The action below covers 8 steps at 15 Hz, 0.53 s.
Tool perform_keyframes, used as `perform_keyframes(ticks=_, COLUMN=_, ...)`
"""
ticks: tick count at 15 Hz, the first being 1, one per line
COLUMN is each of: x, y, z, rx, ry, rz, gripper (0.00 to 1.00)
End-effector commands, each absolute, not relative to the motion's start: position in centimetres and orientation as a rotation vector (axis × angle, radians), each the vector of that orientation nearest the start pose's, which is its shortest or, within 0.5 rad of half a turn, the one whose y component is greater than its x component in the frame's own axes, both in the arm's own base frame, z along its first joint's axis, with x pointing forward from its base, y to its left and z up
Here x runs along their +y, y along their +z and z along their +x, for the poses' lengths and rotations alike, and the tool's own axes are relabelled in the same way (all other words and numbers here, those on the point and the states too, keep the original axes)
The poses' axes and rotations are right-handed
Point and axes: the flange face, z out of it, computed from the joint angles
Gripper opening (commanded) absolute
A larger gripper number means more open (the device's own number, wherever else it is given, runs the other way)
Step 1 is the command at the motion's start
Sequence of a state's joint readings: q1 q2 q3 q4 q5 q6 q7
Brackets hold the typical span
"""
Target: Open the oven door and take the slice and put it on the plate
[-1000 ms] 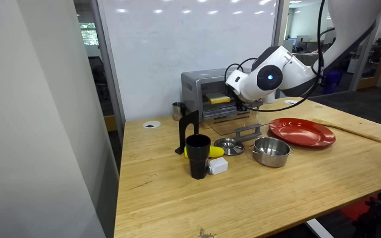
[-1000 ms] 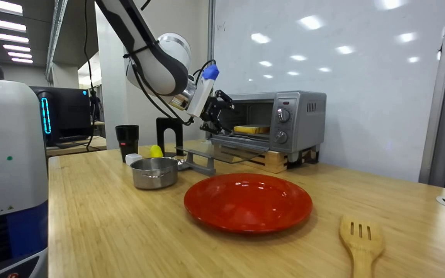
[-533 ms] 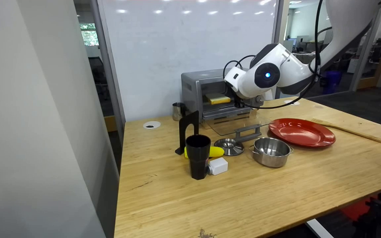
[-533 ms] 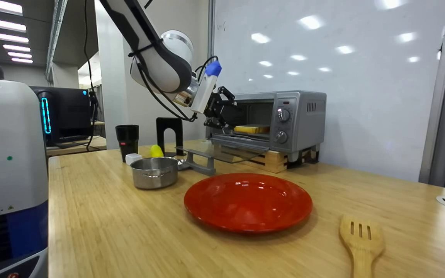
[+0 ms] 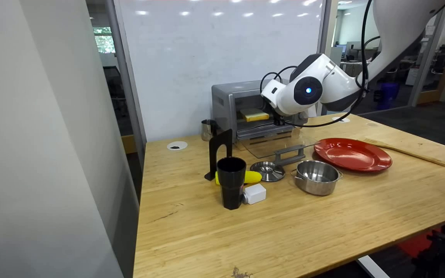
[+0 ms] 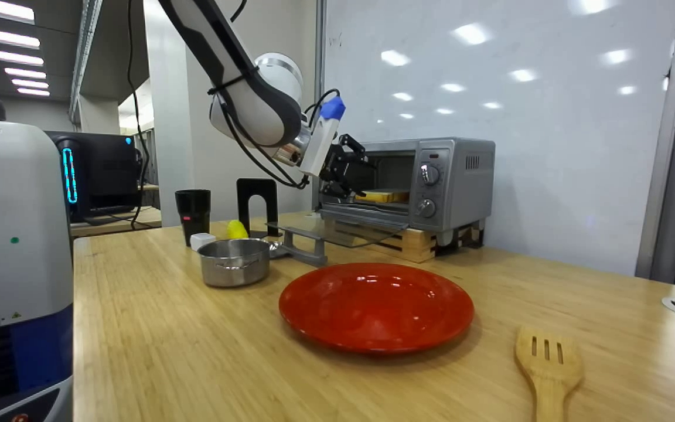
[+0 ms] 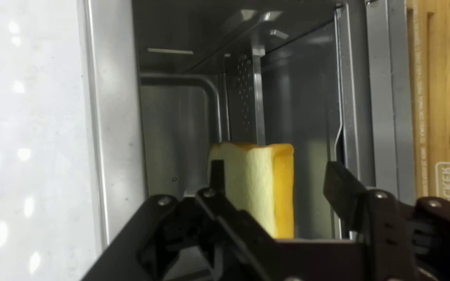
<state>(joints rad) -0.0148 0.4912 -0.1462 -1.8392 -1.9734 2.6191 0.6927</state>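
The slice, pale yellow with an orange-yellow crust, lies inside the toaster oven and shows in all the views. The oven door is folded down, its glass panel reaching out over the table with the grey handle at the front. At the oven's mouth my gripper stands open. Seen from the wrist, the slice's crust edge appears between the fingertips of the gripper, and one finger overlaps its pale face; contact cannot be told. The red plate rests on the table and bears nothing.
The silver toaster oven sits on a wooden crate before a whiteboard. Near the door handle are a steel pot and a lid. A black cup, a black stand and a wooden spatula also occupy the table.
My arm has shifted toward the oven, bringing the gripper closer to its opening. Slice, door and plate keep their places.
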Motion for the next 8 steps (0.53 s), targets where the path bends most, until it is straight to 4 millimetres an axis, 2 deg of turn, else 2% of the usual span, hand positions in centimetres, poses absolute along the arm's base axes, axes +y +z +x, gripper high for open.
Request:
perform_keyframes(ticks=1, x=-8.7, y=26.3, z=65.7, rx=0.941, ry=0.476, rz=1.784, gripper=0.68)
perform_keyframes(ticks=5, x=-8.5, y=26.1, z=66.5, rx=0.95, ry=0.482, rz=1.772, gripper=0.57)
perform_keyframes(ticks=8, x=-8.3, y=26.0, z=67.0, rx=0.954, ry=0.488, rz=1.766, gripper=0.59)
